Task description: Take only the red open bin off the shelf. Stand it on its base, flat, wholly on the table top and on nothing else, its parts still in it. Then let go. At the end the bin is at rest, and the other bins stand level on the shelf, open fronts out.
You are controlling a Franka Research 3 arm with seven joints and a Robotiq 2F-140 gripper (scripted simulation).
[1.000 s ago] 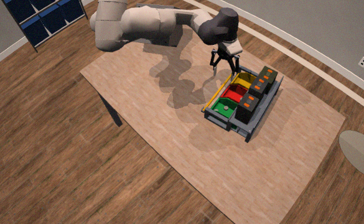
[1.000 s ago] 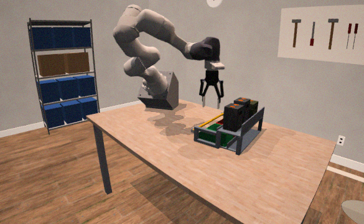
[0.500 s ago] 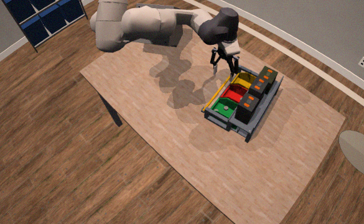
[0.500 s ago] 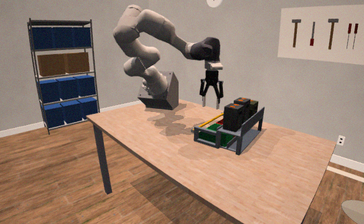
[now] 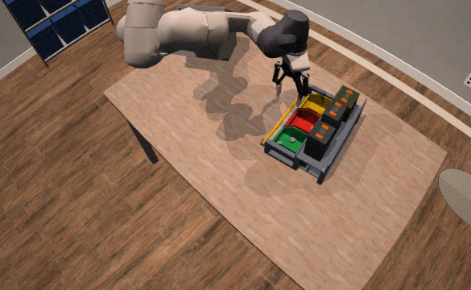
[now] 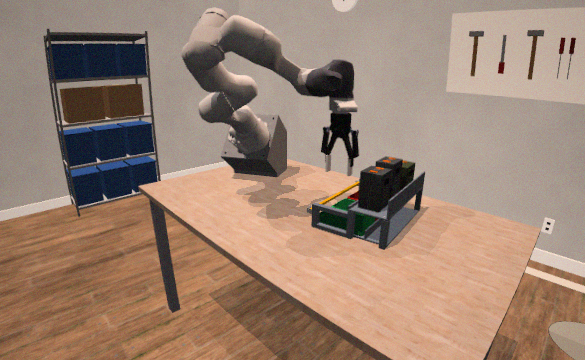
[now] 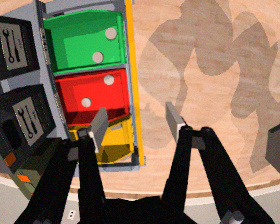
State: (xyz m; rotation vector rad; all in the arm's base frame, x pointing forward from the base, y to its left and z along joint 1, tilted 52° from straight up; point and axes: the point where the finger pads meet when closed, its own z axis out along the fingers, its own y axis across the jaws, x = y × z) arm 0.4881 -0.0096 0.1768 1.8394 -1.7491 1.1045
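The wrist view, left of centre, reveals two round parts in the red open bin (image 5: pixel 304 121) (image 7: pixel 93 95); the exterior view mostly hides them. Gripper (image 5: pixel 289 98) (image 6: pixel 339 169) (image 7: pixel 136 113): fingers spread, nothing between.

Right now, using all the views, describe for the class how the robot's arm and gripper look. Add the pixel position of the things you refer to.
The arm (image 5: pixel 195 32) (image 6: pixel 252 42) is pale grey-beige, with rounded segments and a dark, bulbous wrist. The gripper (image 5: pixel 288 97) (image 6: pixel 339 166) (image 7: pixel 136 113) has slim black linkages and two flat grey fingertips.
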